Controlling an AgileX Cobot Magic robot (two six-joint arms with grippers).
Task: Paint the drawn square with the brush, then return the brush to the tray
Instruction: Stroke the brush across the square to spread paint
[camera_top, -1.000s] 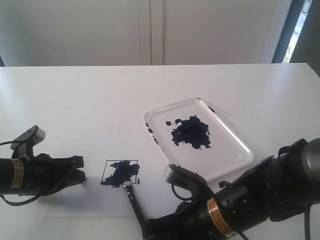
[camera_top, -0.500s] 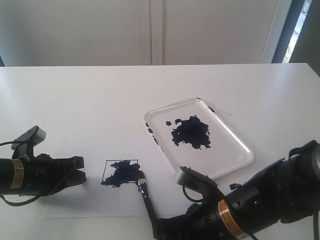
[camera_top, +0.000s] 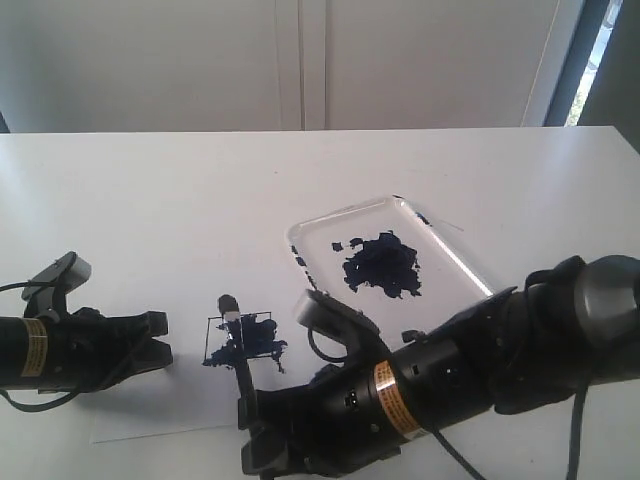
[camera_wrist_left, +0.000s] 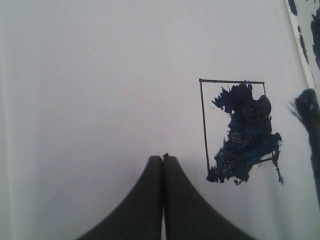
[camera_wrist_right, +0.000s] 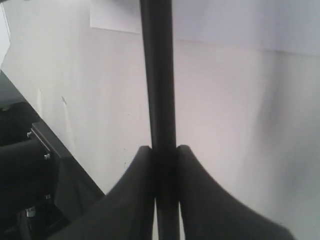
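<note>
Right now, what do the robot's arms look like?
Both are chunky and black. The left arm and right arm each wear a yellowish label and trail a black cable. The left tool and right tool have angular, straight-edged black fingers.

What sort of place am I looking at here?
Likely a robotics test room: a plain white table, a paint-smeared tray, and a paper sheet bearing a half-painted drawn square.

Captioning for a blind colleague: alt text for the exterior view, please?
The right gripper holds the brush, tip at the drawn square, which is partly smeared dark blue. The left gripper sits left of it, the tray to its right.
</note>
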